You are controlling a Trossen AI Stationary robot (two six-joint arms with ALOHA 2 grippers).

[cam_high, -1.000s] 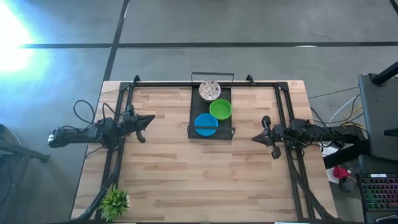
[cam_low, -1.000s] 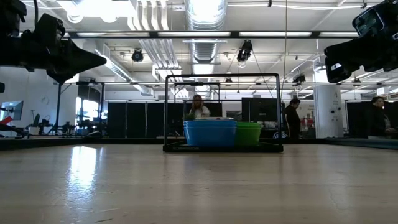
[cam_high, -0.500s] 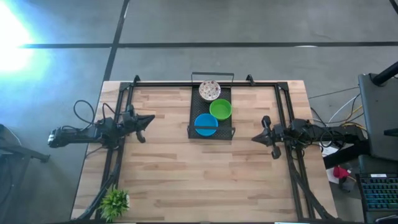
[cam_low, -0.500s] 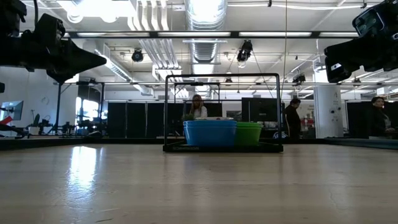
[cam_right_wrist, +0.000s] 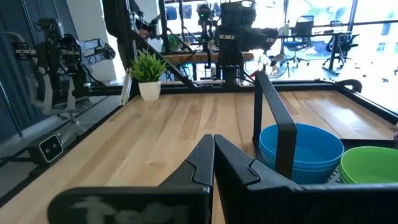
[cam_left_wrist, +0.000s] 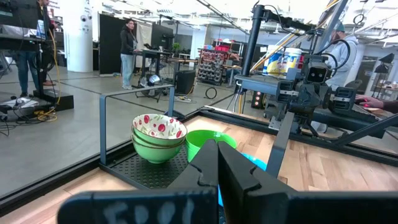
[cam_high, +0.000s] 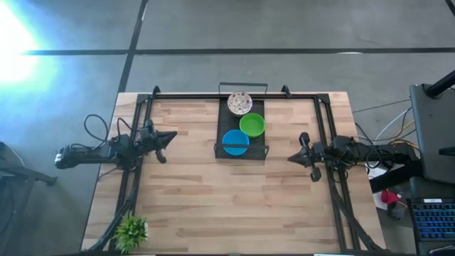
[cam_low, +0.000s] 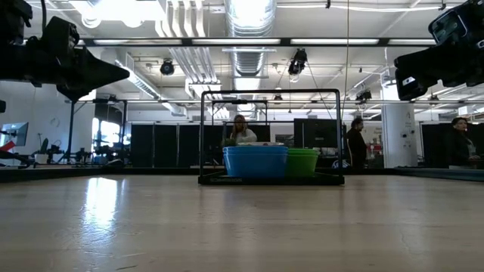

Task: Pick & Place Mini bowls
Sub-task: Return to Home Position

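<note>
**Both arms hung clear of the rack, pincers closed and empty**

The mini bowls sat together in the black wire rack (cam_high: 218, 135) at the far middle of the wooden table (cam_high: 213, 192). The blue bowls (cam_high: 235, 141) were nested in one stack at the rack's near left. The green bowls (cam_high: 252, 125) stood just beside them, to the right and a little farther back. The white floral bowl (cam_high: 239, 103) topped a third stack at the rack's far end.

The left gripper (cam_high: 170, 136) hung above the table's left side, well apart from the rack and pointing towards it. Its two fingers (cam_left_wrist: 214, 163) were pressed flat together with nothing between them. The right gripper (cam_high: 293, 158) hung above the right side in the same way, facing the rack. Its fingers (cam_right_wrist: 211, 152) also met along their length and held nothing.

A small potted plant (cam_high: 131, 231) stood at the near left corner. Beyond the table, several people (cam_low: 356, 141) stood in the room.
</note>
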